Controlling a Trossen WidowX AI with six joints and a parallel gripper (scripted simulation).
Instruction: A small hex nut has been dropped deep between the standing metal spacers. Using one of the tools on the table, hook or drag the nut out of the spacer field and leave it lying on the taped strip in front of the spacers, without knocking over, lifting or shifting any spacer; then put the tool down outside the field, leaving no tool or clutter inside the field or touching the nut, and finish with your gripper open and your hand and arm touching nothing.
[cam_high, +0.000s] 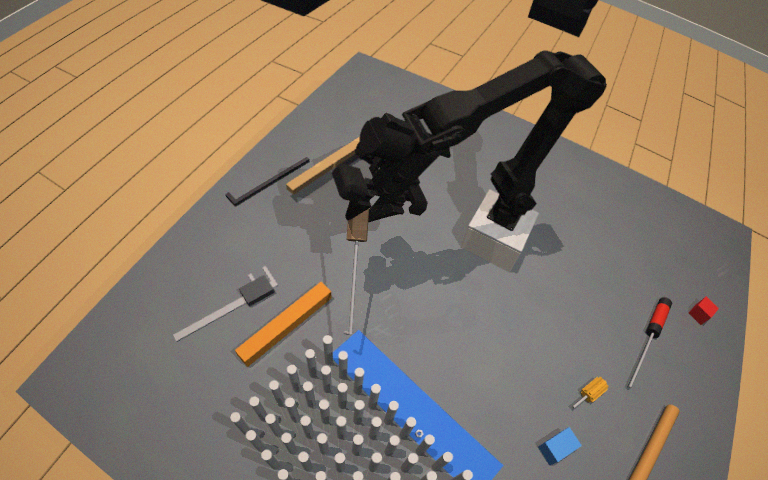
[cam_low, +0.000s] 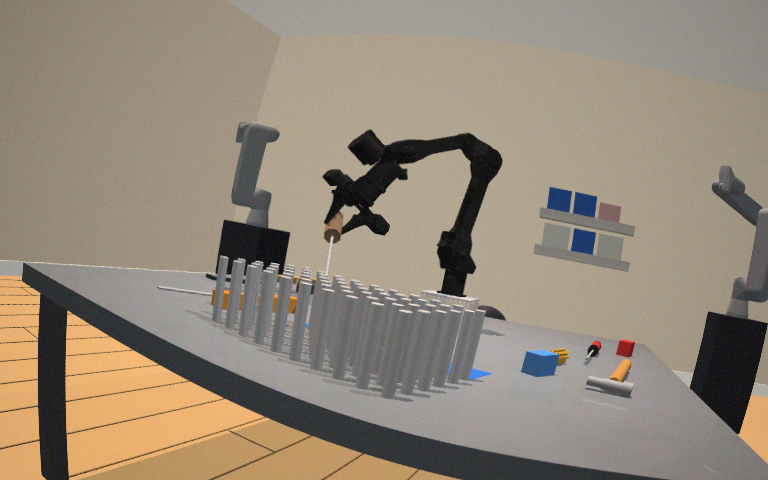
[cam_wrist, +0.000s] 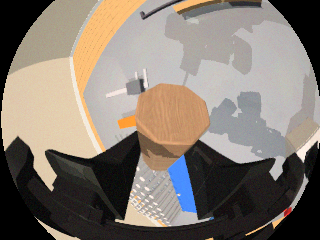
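Observation:
My gripper (cam_high: 362, 216) (cam_low: 335, 224) (cam_wrist: 163, 135) is shut on the wooden handle (cam_high: 357, 227) (cam_low: 333, 232) (cam_wrist: 172, 112) of the hook tool. Its thin metal shaft (cam_high: 353, 288) (cam_low: 329, 257) points down, with the small bent tip (cam_high: 348, 332) near the strip's far-left corner in the top view; its exact height is unclear. The metal spacers (cam_high: 342, 388) (cam_low: 346, 339) stand upright in rows. The hex nut (cam_high: 419, 433) (cam_wrist: 179, 195) lies on the blue taped strip (cam_high: 413, 399) (cam_low: 480, 373) (cam_wrist: 182, 182), close beside the front row. The exterior view hides the nut behind spacers.
An orange bar (cam_high: 283, 323) (cam_low: 226, 300) and a caliper (cam_high: 257, 289) lie left of the tool. A black angled rod (cam_high: 271, 180) and a wooden bar (cam_high: 322, 165) lie behind. At right are a red screwdriver (cam_high: 659, 316), a yellow-handled tool (cam_high: 594, 389), a blue block (cam_high: 559, 446) and a hammer (cam_low: 621, 370).

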